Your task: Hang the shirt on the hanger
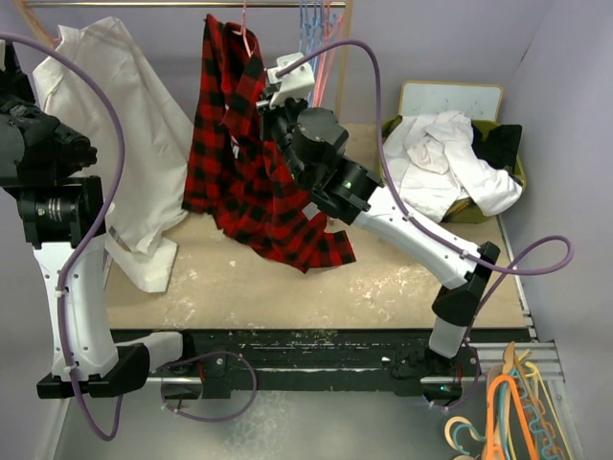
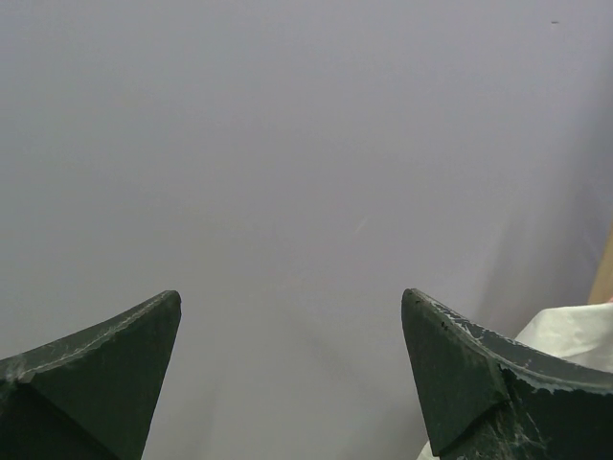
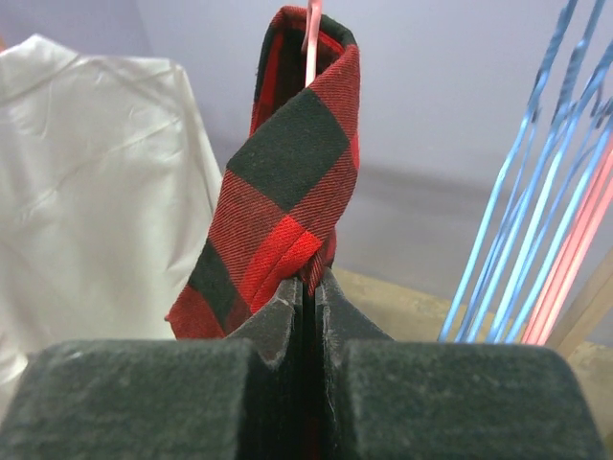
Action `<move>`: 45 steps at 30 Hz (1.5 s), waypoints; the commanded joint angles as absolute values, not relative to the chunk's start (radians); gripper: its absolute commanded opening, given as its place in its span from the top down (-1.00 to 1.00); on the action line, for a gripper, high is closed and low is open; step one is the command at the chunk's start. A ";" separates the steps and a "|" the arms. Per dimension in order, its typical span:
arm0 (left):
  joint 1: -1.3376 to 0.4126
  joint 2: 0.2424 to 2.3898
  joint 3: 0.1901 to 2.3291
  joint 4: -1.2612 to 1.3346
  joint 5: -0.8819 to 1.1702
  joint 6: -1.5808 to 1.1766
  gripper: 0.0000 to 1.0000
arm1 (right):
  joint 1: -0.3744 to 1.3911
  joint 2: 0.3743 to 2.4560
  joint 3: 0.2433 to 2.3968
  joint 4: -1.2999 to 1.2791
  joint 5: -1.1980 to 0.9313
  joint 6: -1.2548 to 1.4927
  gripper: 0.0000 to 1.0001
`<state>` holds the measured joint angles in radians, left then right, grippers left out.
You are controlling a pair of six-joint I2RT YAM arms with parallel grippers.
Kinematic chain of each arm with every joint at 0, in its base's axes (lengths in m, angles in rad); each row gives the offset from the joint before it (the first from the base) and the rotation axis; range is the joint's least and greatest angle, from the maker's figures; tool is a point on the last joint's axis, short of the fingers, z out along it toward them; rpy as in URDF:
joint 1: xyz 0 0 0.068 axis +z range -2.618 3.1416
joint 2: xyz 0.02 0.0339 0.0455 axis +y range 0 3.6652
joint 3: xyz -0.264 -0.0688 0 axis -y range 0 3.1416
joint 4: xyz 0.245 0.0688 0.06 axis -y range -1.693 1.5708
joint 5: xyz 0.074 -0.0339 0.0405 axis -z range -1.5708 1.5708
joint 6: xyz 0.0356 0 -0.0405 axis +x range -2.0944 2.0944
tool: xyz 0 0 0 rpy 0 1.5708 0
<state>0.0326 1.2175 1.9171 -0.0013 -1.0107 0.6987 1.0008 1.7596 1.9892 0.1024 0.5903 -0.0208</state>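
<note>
Shirt (image 1: 235, 163) over hanger (image 3: 312, 38), right fingers (image 3: 278, 321) pinching it, seen wrist-side and from above

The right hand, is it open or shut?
Shut: the right hand pinches a fold of the shirt, and no gap shows between its two sides.

A large white garment (image 1: 115, 125) hangs at the upper left from a rail (image 1: 144, 4), its hem reaching the tan tabletop (image 1: 287, 287). Light blue hangers (image 1: 308, 24) cluster at top centre. At the right, a green basket (image 1: 391, 126) holds a white clothes heap (image 1: 441, 158) — a dark piece (image 1: 498, 144) beside it. Orange hangers (image 1: 503, 412) lie at the lower right.
</note>
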 commanded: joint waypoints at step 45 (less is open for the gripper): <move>0.040 1.208 1.878 -0.202 -0.953 0.578 -0.99 | 0.855 1.895 2.245 0.181 0.578 -0.073 1.00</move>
<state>0.0326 1.2163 1.8698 -0.1928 -0.9714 0.6106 0.8673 1.8877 2.1456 0.0849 0.5625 -0.0711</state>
